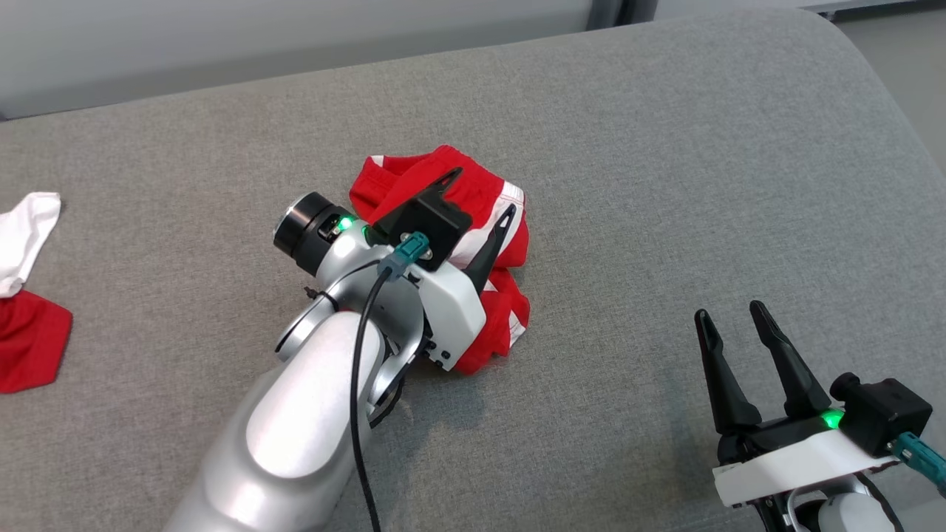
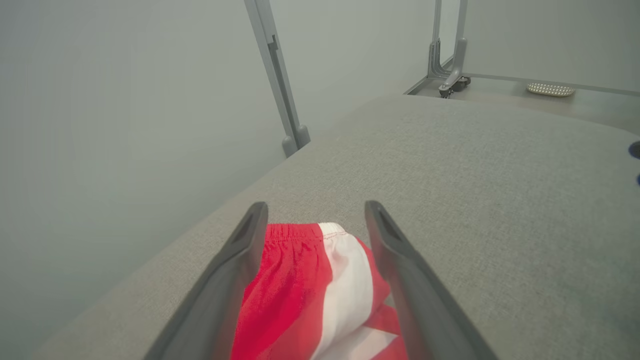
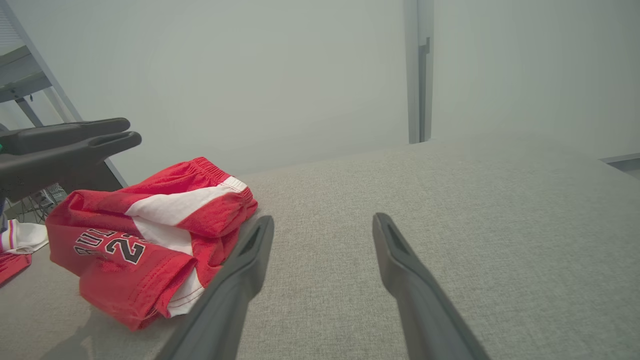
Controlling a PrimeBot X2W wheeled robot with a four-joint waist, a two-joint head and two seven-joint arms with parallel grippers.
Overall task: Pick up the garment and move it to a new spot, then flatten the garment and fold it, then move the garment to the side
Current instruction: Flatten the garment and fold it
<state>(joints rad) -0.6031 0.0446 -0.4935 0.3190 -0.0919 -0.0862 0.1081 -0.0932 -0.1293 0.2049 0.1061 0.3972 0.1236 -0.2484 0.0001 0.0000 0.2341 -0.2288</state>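
A crumpled red and white garment [image 1: 443, 193] with black lettering lies in the middle of the grey cushion [image 1: 665, 185]. My left gripper [image 1: 480, 196] hangs open just above it, one finger over each side of the heap. In the left wrist view the garment [image 2: 310, 285] shows between the spread fingers of that gripper [image 2: 315, 207]. From the right wrist view the garment [image 3: 150, 230] sits at the left, with the left gripper [image 3: 132, 130] a little above it and apart from the cloth. My right gripper [image 1: 730, 314] [image 3: 322, 220] stands open over bare cushion at the lower right.
Another red and white piece of clothing [image 1: 26, 295] [image 3: 20, 240] lies at the cushion's left edge. A pale wall and grey metal posts [image 2: 280, 90] stand behind the cushion. The cushion's edge curves down at the far right [image 1: 887, 96].
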